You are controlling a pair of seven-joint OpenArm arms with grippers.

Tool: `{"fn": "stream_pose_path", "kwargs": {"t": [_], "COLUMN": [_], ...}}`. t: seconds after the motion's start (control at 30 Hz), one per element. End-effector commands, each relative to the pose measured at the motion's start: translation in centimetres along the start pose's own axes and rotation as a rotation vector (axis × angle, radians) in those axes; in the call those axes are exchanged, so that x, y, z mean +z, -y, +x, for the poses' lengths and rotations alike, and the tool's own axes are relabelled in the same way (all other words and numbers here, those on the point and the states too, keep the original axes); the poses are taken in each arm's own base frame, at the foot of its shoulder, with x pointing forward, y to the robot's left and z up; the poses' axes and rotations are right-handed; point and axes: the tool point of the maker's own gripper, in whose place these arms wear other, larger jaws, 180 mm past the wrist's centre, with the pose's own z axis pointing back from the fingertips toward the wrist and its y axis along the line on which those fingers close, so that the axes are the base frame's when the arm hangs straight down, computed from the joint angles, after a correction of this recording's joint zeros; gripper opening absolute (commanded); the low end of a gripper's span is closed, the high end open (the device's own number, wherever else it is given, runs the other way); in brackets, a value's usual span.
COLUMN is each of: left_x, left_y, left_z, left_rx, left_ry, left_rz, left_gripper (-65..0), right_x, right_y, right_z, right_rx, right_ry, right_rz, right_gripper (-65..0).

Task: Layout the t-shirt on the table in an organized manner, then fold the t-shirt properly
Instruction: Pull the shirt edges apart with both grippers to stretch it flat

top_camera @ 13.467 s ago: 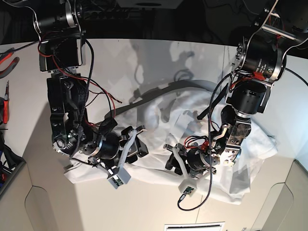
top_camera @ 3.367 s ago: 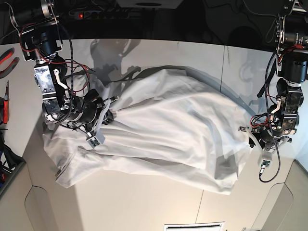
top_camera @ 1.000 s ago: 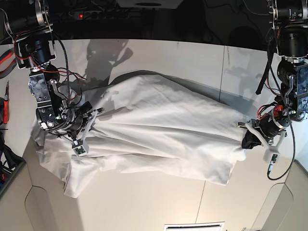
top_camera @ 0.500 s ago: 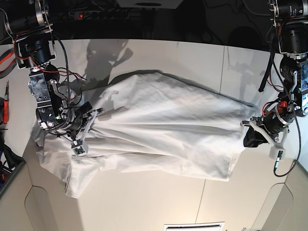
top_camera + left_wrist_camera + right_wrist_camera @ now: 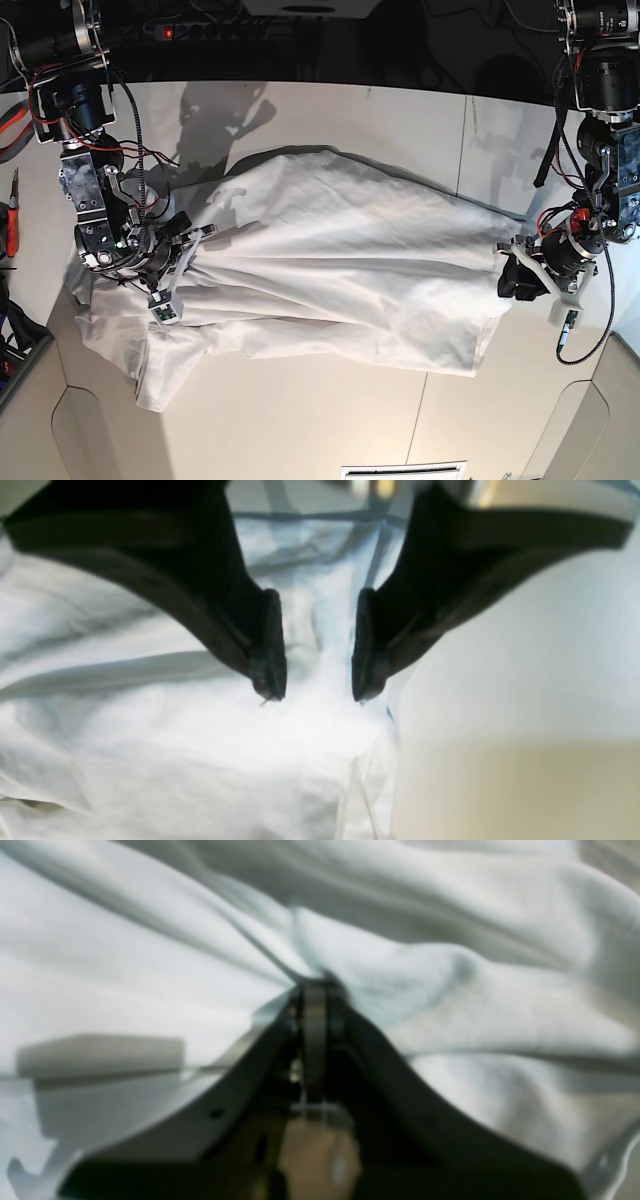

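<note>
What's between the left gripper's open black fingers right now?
In the left wrist view, the left gripper has only the wrinkled white cotton t-shirt showing behind its gap.

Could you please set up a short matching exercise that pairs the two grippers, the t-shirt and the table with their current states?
Things:
1. left gripper
2. right gripper
3. t-shirt
4. table

States:
A. bare off-white surface along the near edge
B. pinched shut on a fold of white cloth
C. spread out lengthwise but wrinkled, not yet folded
D. jaws apart at the cloth's edge, gripping nothing

Pairs: 1-D, 2-B, 3-C, 4-A
</note>
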Motion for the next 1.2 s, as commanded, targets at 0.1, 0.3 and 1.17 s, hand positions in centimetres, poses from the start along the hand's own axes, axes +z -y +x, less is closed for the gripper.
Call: {"fn": "stream_pose_path", "kwargs": {"t": [0.1,0.3,1.17], "left_x": [-0.3,-0.9,4.5], "left_y": [-0.3,0.2,-1.2], "left_z": [0.8,0.6,5.3], "left_rx": [0.023,0.068,0.315], "left_ry": [0.043,0.078,0.312], "left_rz": [-0.007,-0.016,-0.151], "left_gripper": [-39.4,-54.5,-65.0], "right_x": [0.2,0.2,0.2], "right_y": [1.5,1.3,1.7], "right_z": [-0.8,-0.7,-1.1], "right_rx": [0.004,0.003,-0.019], "right_ry": [-0.047,-0.046,-0.06], "right_rz": [-0.046,-0.044,-0.065], "right_gripper": [-65.0,-65.0,-65.0]}}
